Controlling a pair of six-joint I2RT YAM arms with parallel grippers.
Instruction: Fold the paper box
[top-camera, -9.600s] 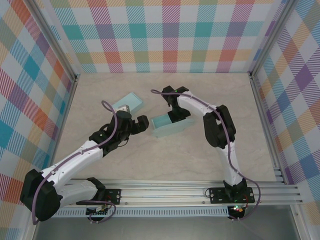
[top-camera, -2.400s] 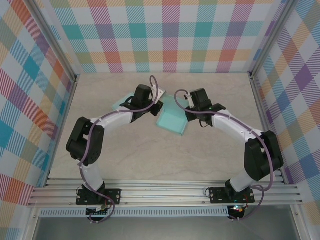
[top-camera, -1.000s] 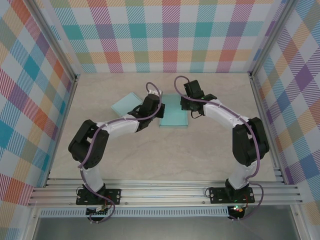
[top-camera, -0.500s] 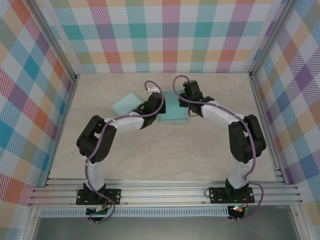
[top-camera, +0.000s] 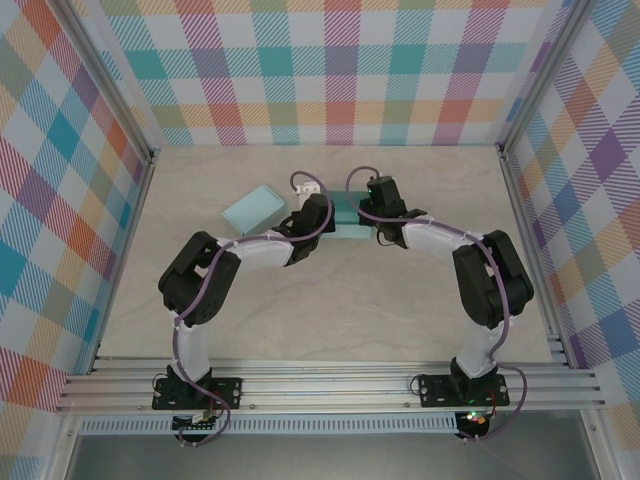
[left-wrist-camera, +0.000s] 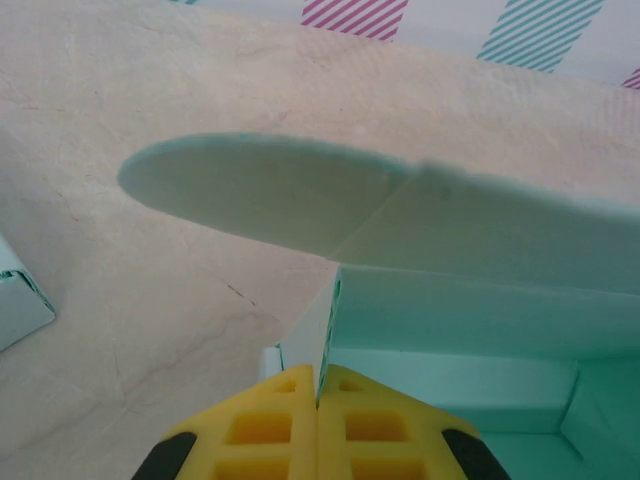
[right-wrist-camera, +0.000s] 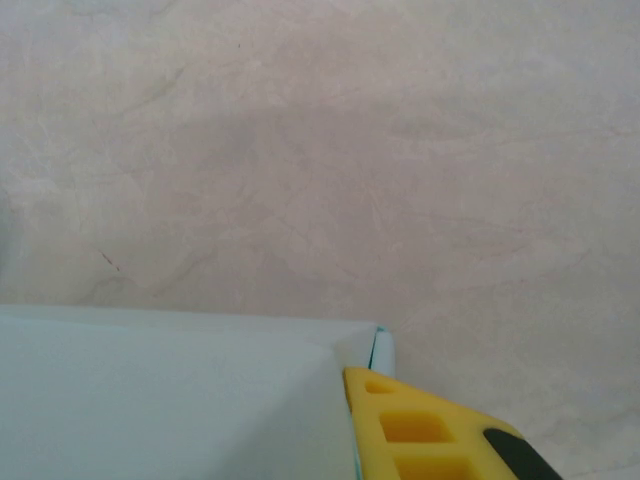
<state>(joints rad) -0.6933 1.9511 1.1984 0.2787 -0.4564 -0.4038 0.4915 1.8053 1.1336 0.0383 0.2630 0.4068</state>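
- At the far middle of the beige marbled table, a pale teal paper box is lying between the tips of the two arms, well apart from the walls.
- In the left wrist view the box's tub is showing a bare teal inside. Its lid panel is standing open above it. A rounded paper flap is sticking out leftward from that panel, over the table.
- The left gripper is pressing its yellow fingers tight together. The box's thin side wall is running down into the seam between them, so the gripper is pinching that wall.
- The right gripper is meeting the box at its opposite, right side.
- In the right wrist view one yellow finger is lying against the corner of a broad pale panel. The panel is covering the place of the other finger, so I cannot tell whether these jaws are clamping or how wide they are standing.
- A second flat pale teal carton is lying to the left of the box, beside the left arm's wrist and apart from the box. Its corner is showing at the left edge of the left wrist view.
- Both arms are arching in from the aluminium base rail and flanking the box on the left and right.
- Checked cloth walls are enclosing the table on three sides.
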